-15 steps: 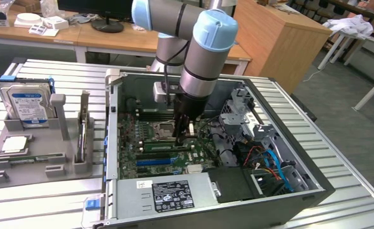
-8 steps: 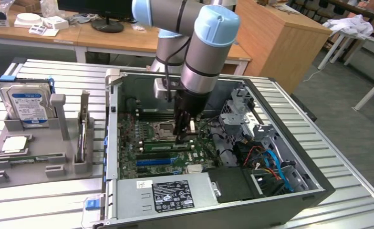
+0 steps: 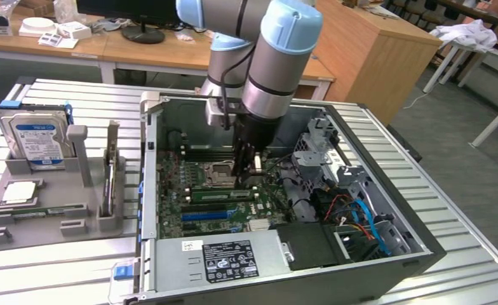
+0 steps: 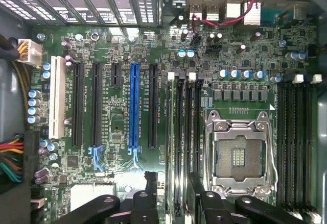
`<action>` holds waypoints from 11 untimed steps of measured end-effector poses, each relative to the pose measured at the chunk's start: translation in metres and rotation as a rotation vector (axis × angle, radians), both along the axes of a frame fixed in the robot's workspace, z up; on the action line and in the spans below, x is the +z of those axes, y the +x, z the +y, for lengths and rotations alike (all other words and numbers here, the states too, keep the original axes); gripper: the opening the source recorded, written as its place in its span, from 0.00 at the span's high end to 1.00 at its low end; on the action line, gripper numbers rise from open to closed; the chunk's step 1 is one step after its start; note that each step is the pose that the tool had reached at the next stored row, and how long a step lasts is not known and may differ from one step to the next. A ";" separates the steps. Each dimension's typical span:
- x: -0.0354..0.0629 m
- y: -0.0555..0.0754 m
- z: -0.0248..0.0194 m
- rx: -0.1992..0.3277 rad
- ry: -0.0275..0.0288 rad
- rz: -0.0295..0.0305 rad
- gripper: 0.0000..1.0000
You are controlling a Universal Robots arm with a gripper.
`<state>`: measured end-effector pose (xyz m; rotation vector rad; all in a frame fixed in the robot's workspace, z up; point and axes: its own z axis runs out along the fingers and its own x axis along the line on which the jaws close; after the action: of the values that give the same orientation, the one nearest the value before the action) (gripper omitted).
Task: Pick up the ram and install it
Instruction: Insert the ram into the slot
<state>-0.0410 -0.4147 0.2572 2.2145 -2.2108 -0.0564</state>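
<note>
My gripper [image 3: 247, 166] hangs inside the open computer case [image 3: 401, 254], low over the motherboard [image 4: 117, 45], and it is open with nothing between its black fingers [image 4: 148, 193]. In the wrist view the gripper [image 4: 172, 198] straddles the memory slots [image 4: 196, 127] beside the bare CPU socket [image 4: 237, 155]. A long green ram stick [image 3: 222, 194] sits in one of those slots, seen edge-on in the wrist view as a ram [image 4: 179, 132]. Another thin green stick [image 3: 39, 210] lies in the grey fixture on the exterior view's left.
The grey fixture [image 3: 54, 238] also holds a hard drive [image 3: 35, 141], a square chip [image 3: 20, 192] and an upright card [image 3: 110, 171]. A second bank of black memory slots [image 4: 296, 142] lies past the socket. Cables [image 3: 363, 219] and a drive cage [image 3: 321, 149] crowd the case's other side.
</note>
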 end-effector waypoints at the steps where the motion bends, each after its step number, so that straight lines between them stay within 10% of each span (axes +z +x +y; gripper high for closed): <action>1: 0.0022 0.000 0.0000 0.000 0.0001 0.0000 0.63; 11: 0.0245 0.000 0.0000 0.000 0.0001 0.0000 0.63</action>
<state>-0.0410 -0.4147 0.2816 2.2147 -2.2108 -0.0564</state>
